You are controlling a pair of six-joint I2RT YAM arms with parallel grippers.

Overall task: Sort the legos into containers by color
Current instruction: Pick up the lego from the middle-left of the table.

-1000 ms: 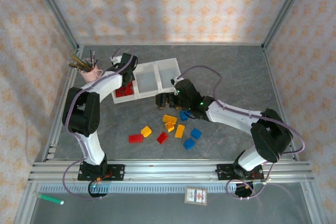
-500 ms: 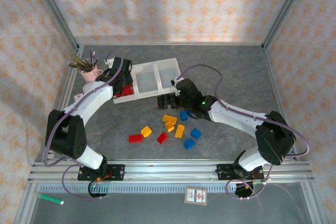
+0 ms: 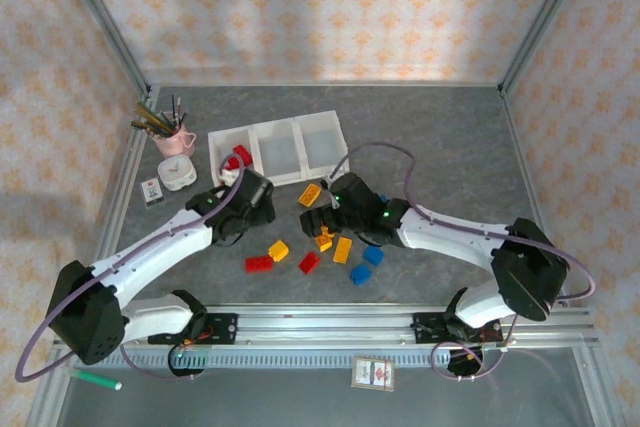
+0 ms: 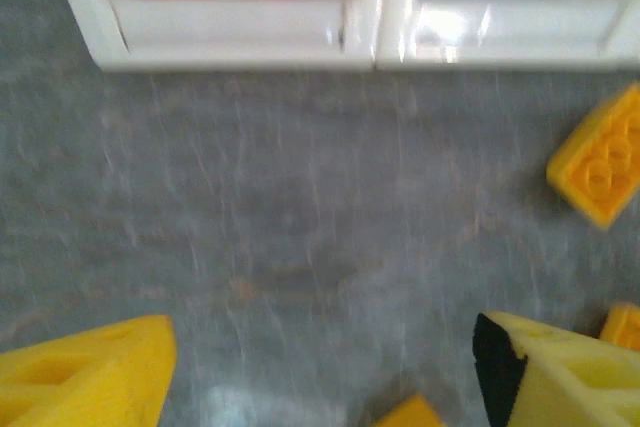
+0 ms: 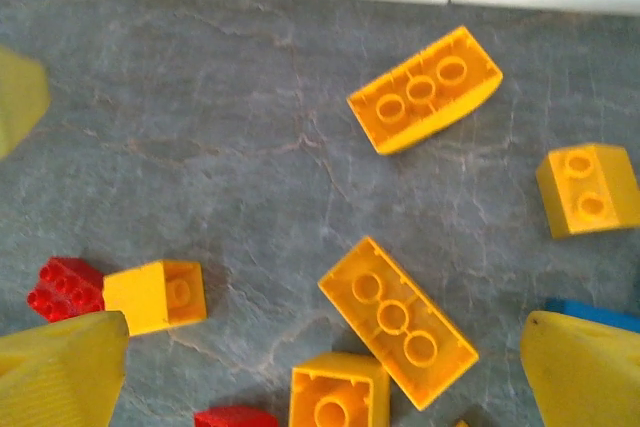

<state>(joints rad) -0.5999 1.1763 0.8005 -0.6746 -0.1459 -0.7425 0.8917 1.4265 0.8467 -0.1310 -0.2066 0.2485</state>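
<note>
Red legos (image 3: 240,155) lie in the leftmost of the containers (image 4: 230,27). Just before the containers, the left gripper (image 4: 325,347) and right gripper (image 5: 322,332) gape wide, holding nothing.

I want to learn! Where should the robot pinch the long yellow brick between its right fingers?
Probably pinch the long yellow brick across its two long sides, coming straight down: it lies studs-down and slanted, so twist to match.

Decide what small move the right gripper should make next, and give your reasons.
Probably lower the right gripper straight down onto the long yellow brick: its fingers stand open and empty, and that brick lies flat on the table between them, studs down.
</note>
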